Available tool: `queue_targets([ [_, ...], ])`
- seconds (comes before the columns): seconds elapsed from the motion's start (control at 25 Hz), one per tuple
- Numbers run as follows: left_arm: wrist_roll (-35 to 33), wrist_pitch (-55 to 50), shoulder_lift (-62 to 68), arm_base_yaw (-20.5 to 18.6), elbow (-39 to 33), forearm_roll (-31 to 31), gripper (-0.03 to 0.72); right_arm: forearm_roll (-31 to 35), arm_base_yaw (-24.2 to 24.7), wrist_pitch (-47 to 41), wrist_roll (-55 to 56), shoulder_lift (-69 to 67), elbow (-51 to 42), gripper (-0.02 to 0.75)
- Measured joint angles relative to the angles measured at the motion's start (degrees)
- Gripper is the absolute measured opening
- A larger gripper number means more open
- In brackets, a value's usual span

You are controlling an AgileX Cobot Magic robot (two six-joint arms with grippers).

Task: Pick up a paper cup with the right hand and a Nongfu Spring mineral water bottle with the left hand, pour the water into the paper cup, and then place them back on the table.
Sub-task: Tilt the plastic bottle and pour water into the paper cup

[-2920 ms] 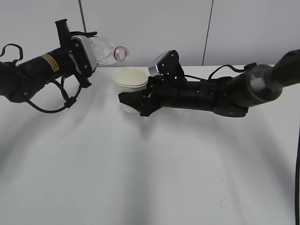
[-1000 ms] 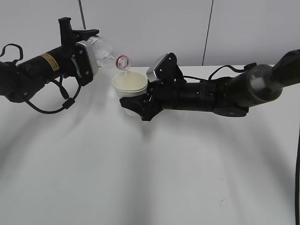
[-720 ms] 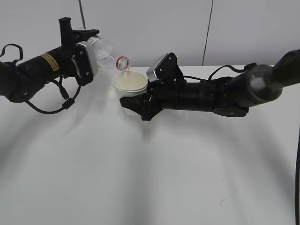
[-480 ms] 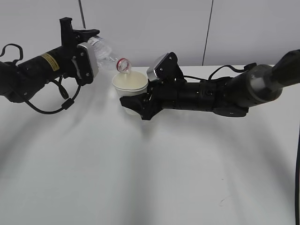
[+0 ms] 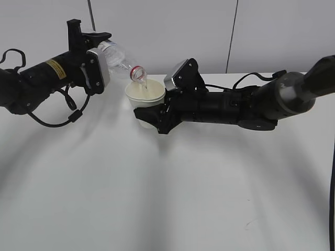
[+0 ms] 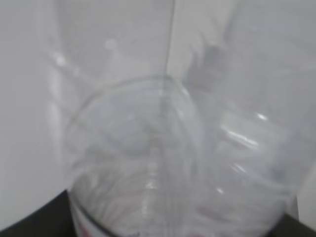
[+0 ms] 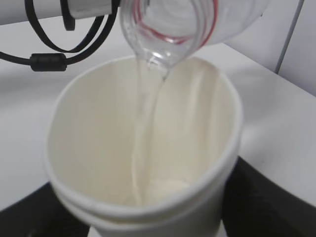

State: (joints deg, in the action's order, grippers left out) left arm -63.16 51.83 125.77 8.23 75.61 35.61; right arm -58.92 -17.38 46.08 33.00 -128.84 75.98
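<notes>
1. Paper cup (image 5: 145, 99): held off the counter (image 5: 157, 198) by the right hand (image 5: 155, 116), clamped round its lower wall. Thin and crushable, so grip lightly.
2. Nongfu Spring mineral water bottle (image 5: 121, 60): tilted in the left hand (image 5: 90, 65), gripped at the body, mouth over the rim, thin stream falling. Probably slick and light.
3. Count: one cup, one bottle.

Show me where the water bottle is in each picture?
Exterior view: upper left, the water bottle tilts toward the paper cup.
Left wrist view: it fills the picture, blurry and close.
Right wrist view: top middle, its mouth pours.
Shared landmark: the red neck ring.
</notes>
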Motion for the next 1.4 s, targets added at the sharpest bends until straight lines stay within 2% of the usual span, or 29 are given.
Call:
queue_targets([
  [1.4,-1.84,0.22,0.0,0.0,0.0,0.0,0.398,-0.83,0.0,-0.75,0.0,0.0,0.0,0.511],
])
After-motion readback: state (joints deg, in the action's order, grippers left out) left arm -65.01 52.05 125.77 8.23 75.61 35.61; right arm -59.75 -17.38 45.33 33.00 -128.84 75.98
